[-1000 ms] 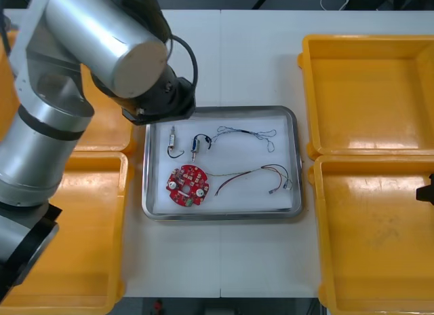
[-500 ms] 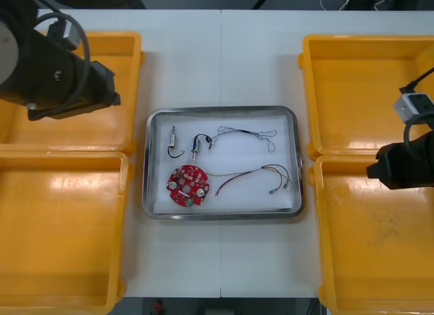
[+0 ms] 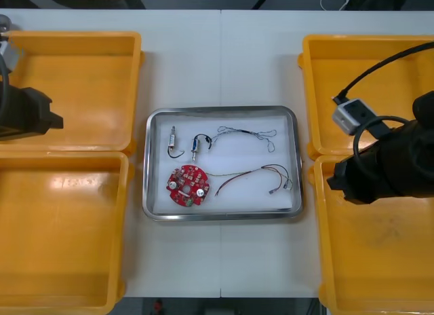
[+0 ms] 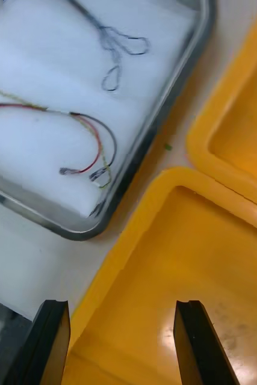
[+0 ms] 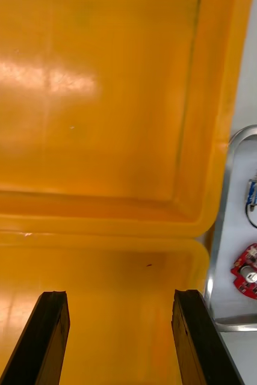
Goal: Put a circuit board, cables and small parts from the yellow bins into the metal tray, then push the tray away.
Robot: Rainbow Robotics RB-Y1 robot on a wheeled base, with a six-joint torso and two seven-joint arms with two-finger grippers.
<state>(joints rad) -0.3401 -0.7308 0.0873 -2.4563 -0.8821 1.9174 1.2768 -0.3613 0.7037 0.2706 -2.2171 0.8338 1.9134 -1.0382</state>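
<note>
You have the round red circuit board [image 3: 188, 186] lying flat on the white lining of the metal tray [image 3: 224, 215], in its near left part. Just beyond the board, a small metal part [image 3: 173, 140] sits close to the tray's left rim, and a short black cable [image 3: 198, 142] curls beside it. From there the twisted blue and white cable [image 3: 245, 132] runs along the far side toward the right rim, ending in small loops. The red and yellow cable [image 3: 251, 172] leads from the board to the right, its loose ends lying near the right rim. The tray rests in the middle of the light table [image 3: 220, 57], between the four yellow bins and apart from each. Your right gripper [image 4: 122, 346] hangs over the inner far corner of the near right bin [image 3: 380, 261], just beside the tray's near right corner, its fingers spread wide with nothing between them. The far right bin [image 3: 366, 91] lies just beyond it. Your left gripper [image 5: 119, 340] is over the far left bin, close to where it meets the near left bin. Its fingers are likewise held well apart and grip nothing.
</note>
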